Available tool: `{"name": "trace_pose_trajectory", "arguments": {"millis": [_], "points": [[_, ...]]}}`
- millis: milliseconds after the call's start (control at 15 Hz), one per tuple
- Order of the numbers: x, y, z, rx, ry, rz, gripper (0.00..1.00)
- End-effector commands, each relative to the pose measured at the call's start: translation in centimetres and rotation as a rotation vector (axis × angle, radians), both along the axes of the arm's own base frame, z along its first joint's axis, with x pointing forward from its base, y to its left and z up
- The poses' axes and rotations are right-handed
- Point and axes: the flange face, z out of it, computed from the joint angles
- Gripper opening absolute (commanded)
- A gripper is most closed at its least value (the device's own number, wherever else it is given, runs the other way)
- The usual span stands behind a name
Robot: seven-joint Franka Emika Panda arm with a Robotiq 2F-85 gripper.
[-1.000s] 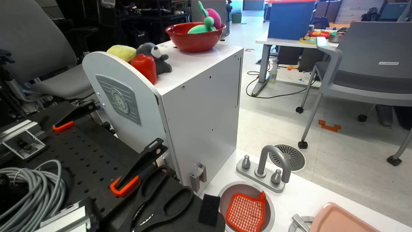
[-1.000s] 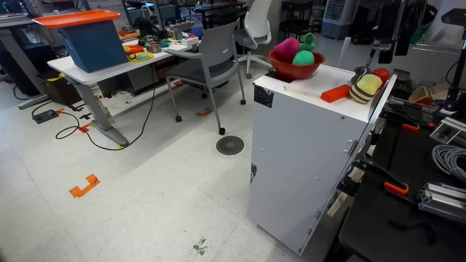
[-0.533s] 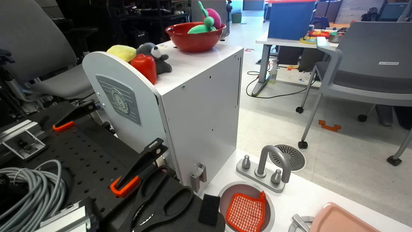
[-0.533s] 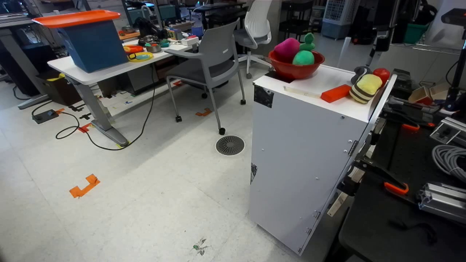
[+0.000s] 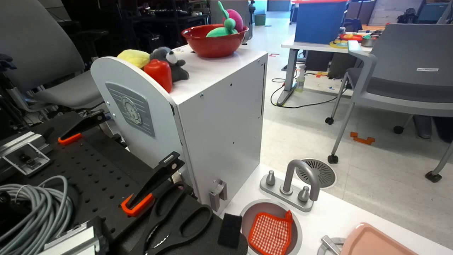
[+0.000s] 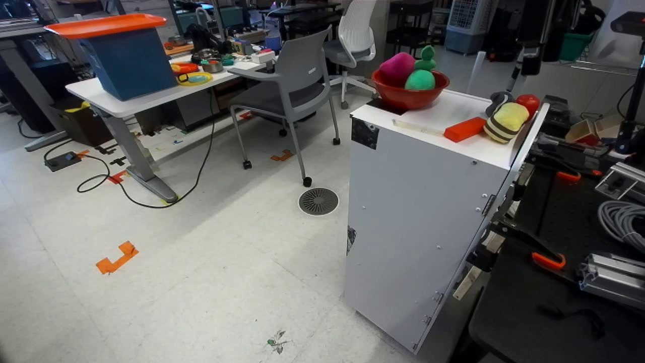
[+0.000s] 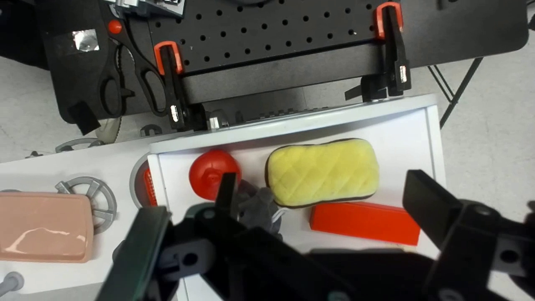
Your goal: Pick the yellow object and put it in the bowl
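The yellow object (image 7: 322, 173), quilted with a dark striped edge, lies on the white cabinet top behind the curved panel. It also shows in both exterior views (image 5: 133, 58) (image 6: 513, 118). My gripper (image 7: 321, 184) is open and empty above it in the wrist view. Its fingers are left and right of the object and apart from it. The red bowl (image 5: 214, 45) stands at the far end of the cabinet top, also in an exterior view (image 6: 409, 97). It holds pink and green items and is out of the wrist view. The gripper cannot be made out in the exterior views.
A red pepper (image 7: 209, 169) and a grey plush toy (image 7: 257, 209) sit beside the yellow object, under the left finger. A red block (image 7: 363, 221) lies against its lower side. The raised curved panel (image 5: 161, 117) borders it. Clamps (image 7: 393, 46) hold at the black bench.
Dark gripper parts showing at the top of both exterior views a second ago have moved up and mostly out of view. The yellow object, the bowl and the other toys have not moved.
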Motion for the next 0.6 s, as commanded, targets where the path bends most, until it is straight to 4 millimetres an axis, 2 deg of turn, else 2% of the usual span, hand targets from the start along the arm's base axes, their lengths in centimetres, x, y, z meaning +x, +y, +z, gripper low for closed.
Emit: {"name": "trace_pose_trajectory", "arguments": {"millis": [0, 267, 533], "points": [[0.5, 0.2, 0.2, -0.047, -0.01, 0.027, 1.0], [1.1, 0.2, 0.0, -0.053, -0.005, 0.054, 1.0], [2.5, 0.5, -0.5, -0.091, -0.023, 0.063, 1.0]]}}
